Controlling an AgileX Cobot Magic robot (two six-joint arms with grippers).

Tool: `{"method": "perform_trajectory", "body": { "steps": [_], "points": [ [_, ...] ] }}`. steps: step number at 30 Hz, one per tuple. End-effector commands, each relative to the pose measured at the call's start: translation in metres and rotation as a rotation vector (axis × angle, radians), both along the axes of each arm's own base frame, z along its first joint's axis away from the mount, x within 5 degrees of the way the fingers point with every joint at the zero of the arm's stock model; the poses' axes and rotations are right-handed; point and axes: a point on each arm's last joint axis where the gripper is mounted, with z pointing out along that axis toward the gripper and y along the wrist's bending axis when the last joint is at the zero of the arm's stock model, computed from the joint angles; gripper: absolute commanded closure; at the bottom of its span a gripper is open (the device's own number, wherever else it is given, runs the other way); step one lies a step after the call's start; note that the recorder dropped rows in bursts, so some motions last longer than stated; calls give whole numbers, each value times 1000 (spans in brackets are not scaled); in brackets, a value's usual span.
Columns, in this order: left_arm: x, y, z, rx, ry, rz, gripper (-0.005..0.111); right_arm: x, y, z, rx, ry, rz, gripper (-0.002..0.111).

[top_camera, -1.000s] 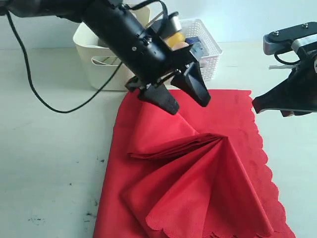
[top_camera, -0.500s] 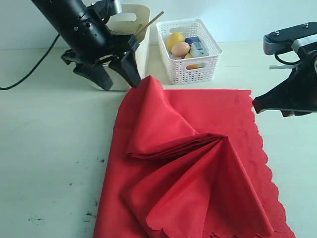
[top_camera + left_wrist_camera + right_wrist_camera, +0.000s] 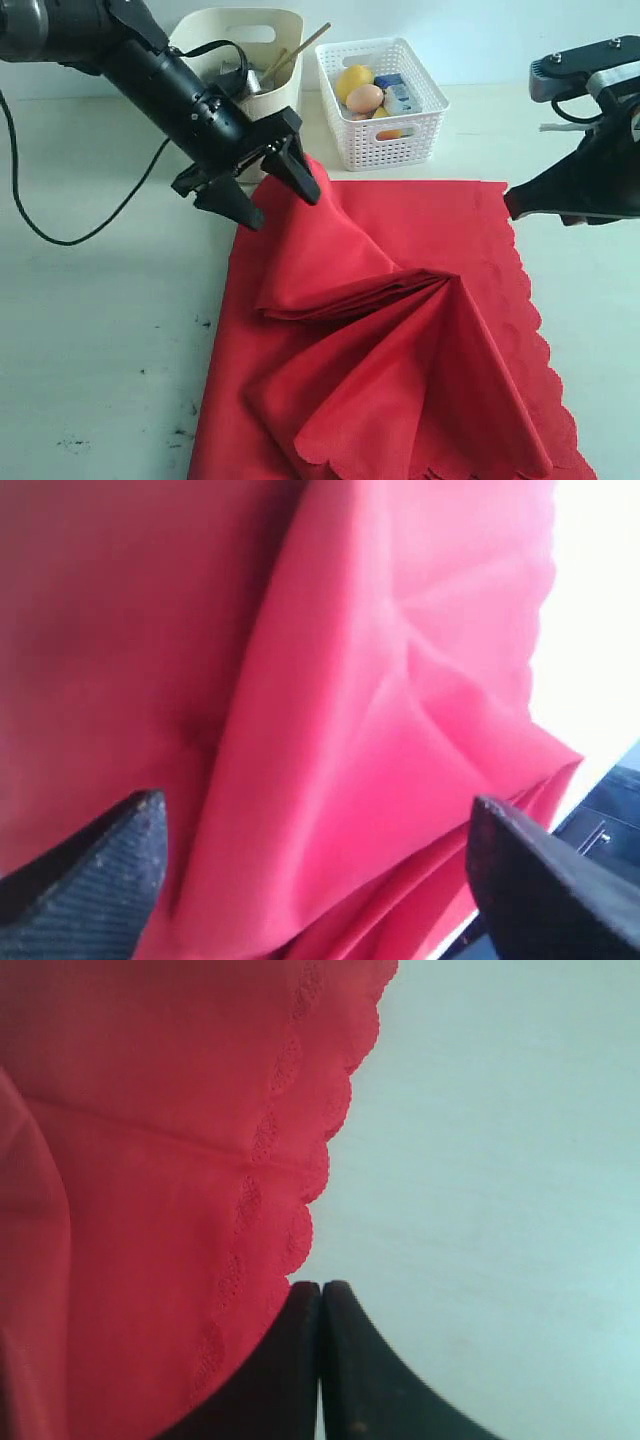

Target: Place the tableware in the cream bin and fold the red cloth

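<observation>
The red cloth [image 3: 400,330] lies on the table, partly gathered into raised folds that fan out from its middle. My left gripper [image 3: 280,207] is open and straddles the raised ridge at the cloth's back left corner. In the left wrist view that ridge [image 3: 380,680] fills the gap between the spread fingers of the left gripper [image 3: 315,802]. My right gripper [image 3: 512,203] is shut, its tip at the cloth's scalloped right edge [image 3: 300,1230] with nothing held in the right gripper [image 3: 320,1285]. The cream bin [image 3: 240,15] stands at the back with chopsticks [image 3: 300,45] and a steel cup [image 3: 235,75] inside.
A white lattice basket [image 3: 420,125] beside the bin holds a lemon [image 3: 352,78], an egg [image 3: 365,97] and a carton [image 3: 400,95]. A black cable [image 3: 60,235] trails over the pale table [image 3: 100,330] on the left.
My left arm swung away from above the bin and basket, went left, then came down and right onto the cloth's back left ridge, staying open. The right gripper barely moved.
</observation>
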Motion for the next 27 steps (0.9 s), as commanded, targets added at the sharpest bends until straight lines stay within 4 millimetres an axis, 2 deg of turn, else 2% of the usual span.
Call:
{"method": "perform_trajectory", "body": {
  "steps": [1,9,12,15,17,20,25,27],
  "points": [
    [1,-14,-18,-27,2,10,28,1,-1,3,10,-23,-1,108],
    [-15,-42,-42,-25,50,-64,28,1,-1,3,14,-22,-3,108],
    [-21,-58,-45,-118,125,-40,28,1,-1,3,13,-20,-4,108],
    [-21,-74,-31,-325,162,16,28,0,-1,2,9,-11,-6,108],
    [-16,-82,-15,-504,195,88,28,0,-1,2,7,-6,-7,108],
    [-5,-86,6,-734,249,207,29,-1,-1,2,5,-2,-8,108],
    [-2,-84,18,-784,235,229,29,-1,-1,2,8,5,-12,108],
    [-4,-80,17,-739,208,194,29,-2,-1,2,9,8,-13,108]
  ]
}}
